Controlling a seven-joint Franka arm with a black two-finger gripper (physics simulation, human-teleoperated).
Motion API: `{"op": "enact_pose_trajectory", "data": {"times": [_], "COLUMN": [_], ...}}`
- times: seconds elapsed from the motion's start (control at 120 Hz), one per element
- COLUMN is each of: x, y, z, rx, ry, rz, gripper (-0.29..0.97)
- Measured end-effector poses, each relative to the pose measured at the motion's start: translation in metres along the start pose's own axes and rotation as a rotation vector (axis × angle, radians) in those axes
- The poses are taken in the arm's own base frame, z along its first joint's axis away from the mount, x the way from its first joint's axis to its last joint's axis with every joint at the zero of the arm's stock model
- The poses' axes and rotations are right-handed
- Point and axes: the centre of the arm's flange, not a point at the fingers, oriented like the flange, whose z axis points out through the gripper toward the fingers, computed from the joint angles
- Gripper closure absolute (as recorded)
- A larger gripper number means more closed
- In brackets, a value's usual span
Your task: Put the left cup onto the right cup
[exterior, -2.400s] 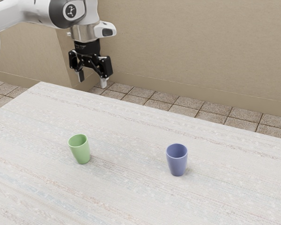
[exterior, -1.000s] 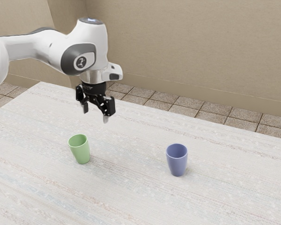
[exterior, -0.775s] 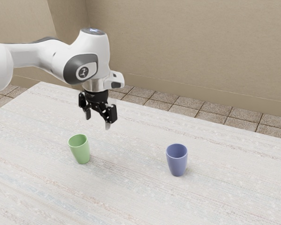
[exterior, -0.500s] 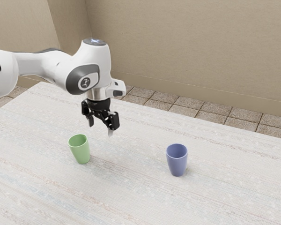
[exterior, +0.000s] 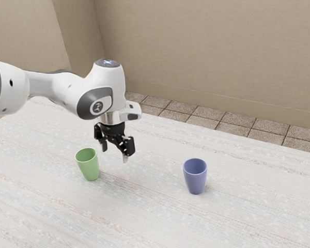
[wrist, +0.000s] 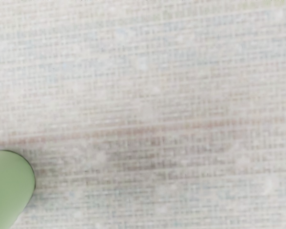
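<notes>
Green cup (exterior: 87, 164) stands apparently untouched beside the hand (exterior: 114, 154).

This is a plain indoor robotics workspace, rendered in a simulator and not furnished as a home or a shop. A broad pale table (exterior: 237, 217) with a streaked, stone-like top takes up most of the room. Behind the table lies a floor (exterior: 232, 121) of brownish square pavers. Beyond it 2 smooth tan walls (exterior: 222, 46) meet in a corner. A white robot arm (exterior: 51, 93) reaches over the table — the clearest sign of a test rig.
</notes>
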Motion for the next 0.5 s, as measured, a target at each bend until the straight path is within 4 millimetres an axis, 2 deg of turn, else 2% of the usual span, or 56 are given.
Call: {"op": "enact_pose_trajectory", "data": {"times": [0.25,0.5], "x": [0.002,0.004], "y": [0.002,-0.005], "z": [0.016,0.017], "rx": [-0.008,-0.013], "ry": [-0.003,0.01], "rz": [-0.01,-0.03], "gripper": [0.0,0.0]}}
